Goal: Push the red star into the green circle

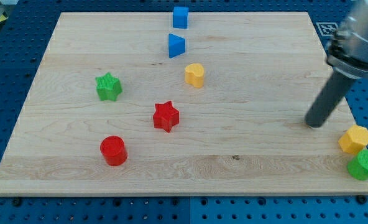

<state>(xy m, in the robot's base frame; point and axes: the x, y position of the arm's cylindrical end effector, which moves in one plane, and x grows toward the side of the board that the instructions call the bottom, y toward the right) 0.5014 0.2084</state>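
The red star (166,116) lies on the wooden board (246,155), left of centre. The green circle (365,165) sits at the view's bottom right corner, at the board's right edge and partly off it. My tip (313,124) rests on the board at the right side. It is far to the right of the red star and up-left of the green circle, touching neither.
A yellow block (355,139) sits just above the green circle. A red circle (114,150) lies down-left of the red star. A green star (108,86) is at the left. A yellow heart (195,74), a blue triangle (176,45) and a blue cube (180,17) lie toward the top.
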